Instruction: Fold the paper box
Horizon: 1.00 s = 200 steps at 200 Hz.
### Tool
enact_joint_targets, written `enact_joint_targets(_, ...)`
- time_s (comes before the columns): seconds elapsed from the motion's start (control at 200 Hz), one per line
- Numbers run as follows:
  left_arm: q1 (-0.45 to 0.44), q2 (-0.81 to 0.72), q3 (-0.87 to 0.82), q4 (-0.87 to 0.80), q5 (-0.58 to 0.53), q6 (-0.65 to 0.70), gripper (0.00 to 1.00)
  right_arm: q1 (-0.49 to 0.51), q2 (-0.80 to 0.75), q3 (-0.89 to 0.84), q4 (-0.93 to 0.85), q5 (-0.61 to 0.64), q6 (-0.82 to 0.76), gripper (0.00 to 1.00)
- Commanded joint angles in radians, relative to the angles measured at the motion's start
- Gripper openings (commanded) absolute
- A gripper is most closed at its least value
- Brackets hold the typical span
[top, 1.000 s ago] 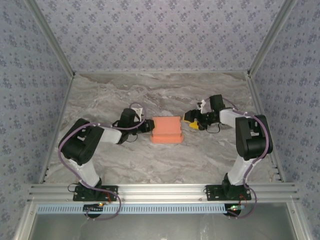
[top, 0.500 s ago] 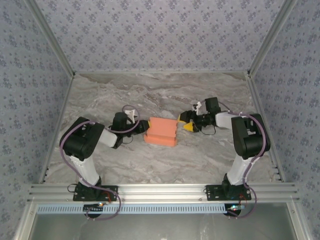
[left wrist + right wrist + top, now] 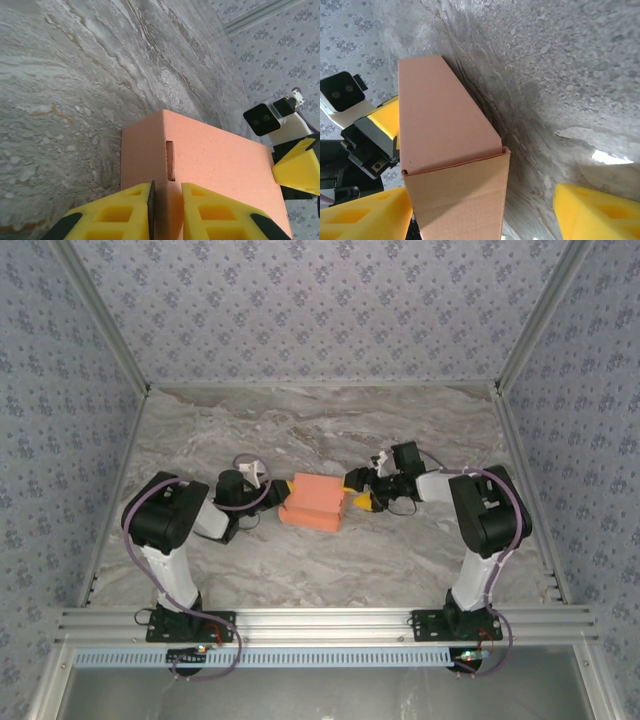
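Wallpaper (image 3: 320,300) with flowers rings the marbled surface (image 3: 300,430); left jaws pinch the paper box (image 3: 315,502), right jaws gape.

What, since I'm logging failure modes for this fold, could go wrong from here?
1. The left gripper pinches just a thin edge of the paper box beside its slot; that edge may crease, tear or slip out.
2. The right gripper is open and off-centre around the box's end, one finger well clear; closing could shove the box sideways or crush that end.
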Motion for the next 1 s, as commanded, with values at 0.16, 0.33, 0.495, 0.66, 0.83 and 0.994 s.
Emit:
enact_joint_targets(0.16, 0.016, 0.055, -0.034, -0.102, -0.029, -0.008, 0.2, 0.033, 0.029, 0.006, 0.101, 0.023, 0.104, 0.77)
enact_joint_targets(0.33, 0.016, 0.06, -0.032, -0.104, -0.028, -0.01, 0.2, 0.078, 0.034, -0.006, 0.231, 0.063, 0.232, 0.76)
enact_joint_targets(0.495, 0.016, 0.056, -0.033, -0.101, -0.027, -0.015, 0.21, 0.092, 0.023, 0.002, 0.243, 0.094, 0.25, 0.63)
enact_joint_targets(0.66, 0.016, 0.026, -0.029, -0.099, -0.025, -0.037, 0.31, 0.102, -0.029, 0.059, 0.022, 0.136, 0.089, 0.53)
enact_joint_targets(0.83, 0.016, -0.091, -0.035, -0.11, -0.068, -0.084, 0.53, 0.125, -0.093, 0.219, -0.422, 0.282, -0.225, 0.45)
enact_joint_targets(0.994, 0.016, -0.283, -0.011, -0.249, -0.123, -0.056, 0.64, 0.141, -0.124, 0.432, -0.803, 0.44, -0.467, 0.45)
